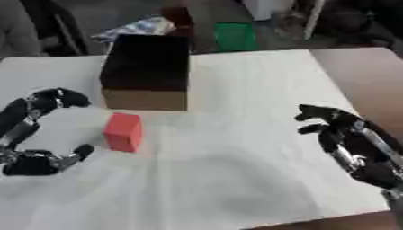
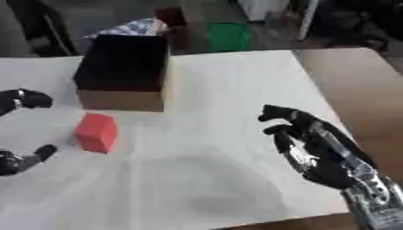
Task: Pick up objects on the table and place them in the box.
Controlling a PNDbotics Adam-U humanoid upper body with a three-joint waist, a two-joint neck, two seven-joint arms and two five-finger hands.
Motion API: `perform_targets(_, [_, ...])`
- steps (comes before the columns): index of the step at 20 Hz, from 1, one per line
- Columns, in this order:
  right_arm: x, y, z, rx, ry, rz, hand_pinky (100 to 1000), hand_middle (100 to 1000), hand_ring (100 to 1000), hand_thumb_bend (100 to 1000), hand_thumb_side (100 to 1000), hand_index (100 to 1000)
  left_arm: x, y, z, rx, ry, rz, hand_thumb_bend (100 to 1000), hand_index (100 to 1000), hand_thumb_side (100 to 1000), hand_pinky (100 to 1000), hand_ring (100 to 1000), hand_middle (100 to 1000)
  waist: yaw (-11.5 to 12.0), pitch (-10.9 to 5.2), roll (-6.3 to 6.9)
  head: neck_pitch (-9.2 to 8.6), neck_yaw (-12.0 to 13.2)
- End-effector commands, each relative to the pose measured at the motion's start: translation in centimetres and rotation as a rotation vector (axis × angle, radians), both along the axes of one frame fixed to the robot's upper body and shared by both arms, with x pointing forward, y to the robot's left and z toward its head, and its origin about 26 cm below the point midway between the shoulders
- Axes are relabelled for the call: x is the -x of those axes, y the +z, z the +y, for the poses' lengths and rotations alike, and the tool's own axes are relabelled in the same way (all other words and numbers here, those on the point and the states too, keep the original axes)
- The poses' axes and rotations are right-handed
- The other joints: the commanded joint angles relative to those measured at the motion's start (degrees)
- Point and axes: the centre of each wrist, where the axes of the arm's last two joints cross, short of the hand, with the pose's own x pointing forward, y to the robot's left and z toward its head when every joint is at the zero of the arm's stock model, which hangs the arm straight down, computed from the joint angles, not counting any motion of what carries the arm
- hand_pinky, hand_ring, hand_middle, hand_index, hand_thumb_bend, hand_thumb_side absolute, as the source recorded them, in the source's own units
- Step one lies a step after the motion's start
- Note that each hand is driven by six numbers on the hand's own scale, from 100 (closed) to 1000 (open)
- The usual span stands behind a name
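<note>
A red block (image 1: pixel 123 131) stands upright on the white table cover (image 1: pixel 236 170), just in front of the cardboard box (image 1: pixel 146 72), whose open top is dark inside. My left hand (image 1: pixel 31 134) is open to the left of the block, fingers arched above and thumb below, a short gap away and touching nothing. Over the table's right side my right hand (image 2: pixel 311 148) hovers, its fingers relaxed and slightly bent, holding nothing.
A brown tabletop (image 1: pixel 366 76) shows bare along the right of the white cover. Beyond the far edge stand a green container (image 1: pixel 235 36), a dark red object (image 1: pixel 179 18) and a patterned cloth (image 1: pixel 138 28).
</note>
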Motion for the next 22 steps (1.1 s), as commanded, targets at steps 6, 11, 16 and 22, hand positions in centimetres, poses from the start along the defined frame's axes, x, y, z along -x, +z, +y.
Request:
perform_targets(6, [0.2, 0.7, -0.1, 0.025, 0.006, -0.021, 778, 770, 1000, 100, 552, 875, -0.8, 2.4, 0.4, -0.092, -0.019, -0.054, 464, 834, 229, 770, 857, 769, -0.35, -1.24, 0.05, 0.12, -0.43])
perform_targets(11, [0.2, 0.6, -0.1, 0.028, 0.01, -0.018, 778, 770, 1000, 100, 552, 876, -1.9, 2.3, 0.4, -0.123, -0.028, -0.027, 447, 834, 236, 770, 860, 771, -0.44, -1.45, -0.05, 0.13, -0.48])
perform_targets(16, [0.2, 0.4, -0.1, 0.028, 0.013, -0.014, 778, 769, 1000, 100, 553, 876, -3.1, 2.8, 0.5, -0.161, -0.029, -0.01, 489, 838, 262, 771, 856, 774, -0.7, -1.71, -0.11, 0.07, -0.65])
perform_targets(22, [0.3, 0.3, -0.1, 0.03, 0.018, -0.007, 778, 769, 1000, 100, 552, 876, -4.5, 2.6, 0.3, -0.218, -0.021, 0.027, 493, 840, 294, 770, 850, 776, -1.1, -2.13, -0.16, 0.01, -0.71])
